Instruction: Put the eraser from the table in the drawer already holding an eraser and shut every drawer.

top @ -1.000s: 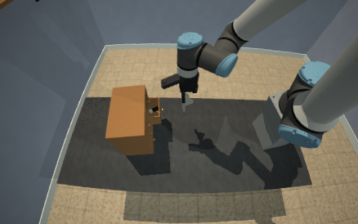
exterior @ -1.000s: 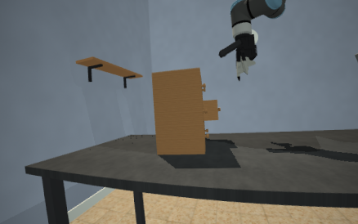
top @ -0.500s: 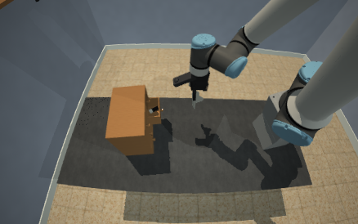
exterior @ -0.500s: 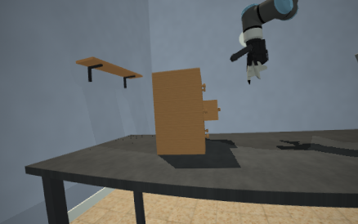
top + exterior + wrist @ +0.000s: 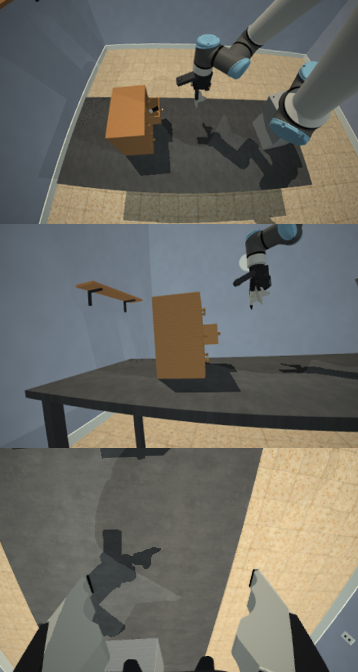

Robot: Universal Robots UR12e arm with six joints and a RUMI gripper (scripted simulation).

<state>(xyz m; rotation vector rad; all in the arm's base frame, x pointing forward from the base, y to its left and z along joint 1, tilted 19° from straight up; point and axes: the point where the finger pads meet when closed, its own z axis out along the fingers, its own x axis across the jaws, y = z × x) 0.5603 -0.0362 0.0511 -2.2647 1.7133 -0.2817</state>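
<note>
The orange wooden chest stands upright on the left part of the dark table, and it also shows in the exterior view. One drawer in its middle is pulled partly out. A small dark and white thing lies in it; I cannot tell what it is. The other drawers look shut. My gripper hangs high above the table to the right of the chest, pointing down. It is open and empty. I see no eraser on the table in any view.
The arm's base stands at the table's right side. A wooden shelf is on the wall behind the chest. Dark shadows of the arm fall across the table. Tiled floor surrounds the table.
</note>
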